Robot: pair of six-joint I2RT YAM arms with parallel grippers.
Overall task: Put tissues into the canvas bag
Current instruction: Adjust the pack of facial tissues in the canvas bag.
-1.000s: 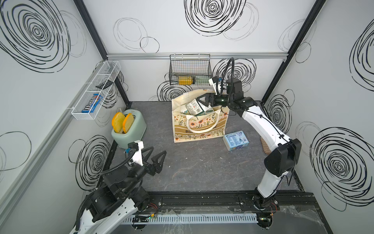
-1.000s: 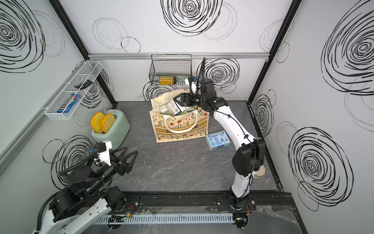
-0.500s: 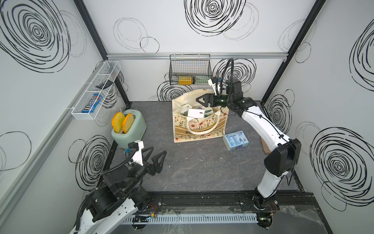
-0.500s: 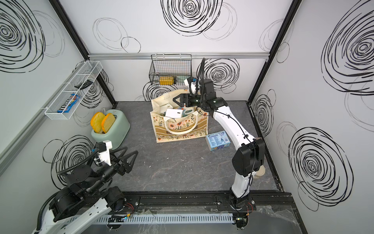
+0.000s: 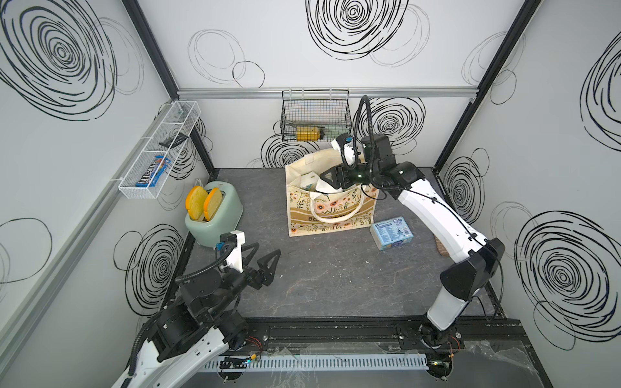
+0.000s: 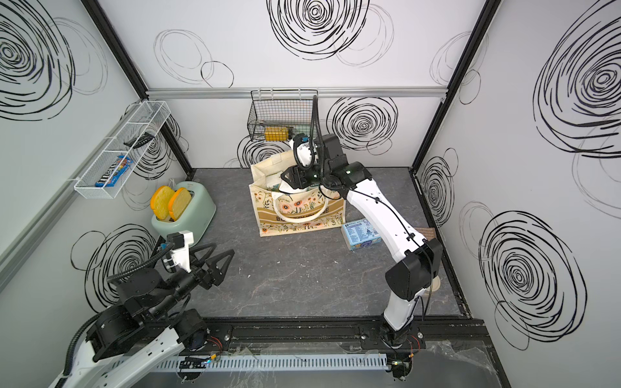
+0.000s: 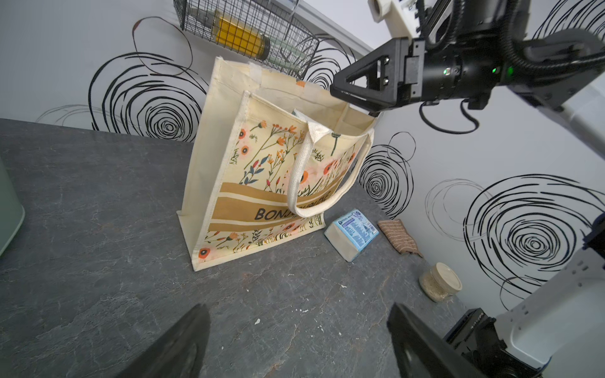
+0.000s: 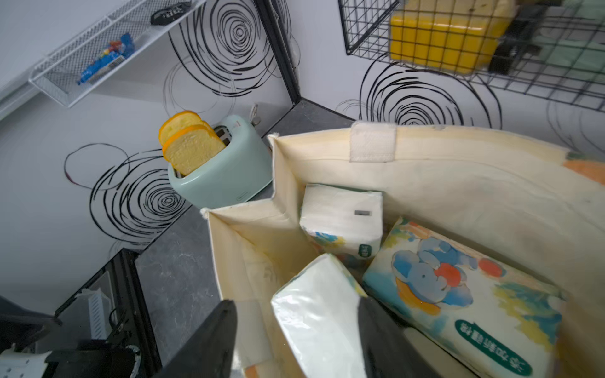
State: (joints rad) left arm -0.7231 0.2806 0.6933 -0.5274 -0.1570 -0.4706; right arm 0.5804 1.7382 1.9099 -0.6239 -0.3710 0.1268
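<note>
The canvas bag (image 5: pixel 331 215) (image 6: pixel 302 215) stands upright at the back of the table, mouth open. My right gripper (image 5: pixel 326 179) (image 8: pixel 296 304) hangs in that mouth, jaws apart. A white tissue pack (image 8: pixel 317 311) leans between them. One finger touches the pack and a gap shows at the other finger. Deeper in the bag lie an elephant-print pack (image 8: pixel 458 294) and another white pack (image 8: pixel 340 212). A light blue pack (image 5: pixel 391 232) (image 7: pixel 352 232) lies on the table beside the bag. My left gripper (image 5: pixel 267 250) (image 7: pixel 298 311) hovers open and empty at the front left.
A mint toaster (image 5: pixel 215 215) with two bread slices stands at the left. Just behind the bag, a black wire basket (image 5: pixel 316 117) hangs on the back wall. A white wire shelf (image 5: pixel 158 154) is on the left wall. A brown striped cloth (image 7: pixel 397 235) and a small jar (image 7: pixel 440 281) lie by the right wall.
The pack my right gripper held above the bag a second ago has sunk into the bag's mouth. The right jaws now stand closer together. The left arm has moved slightly.
</note>
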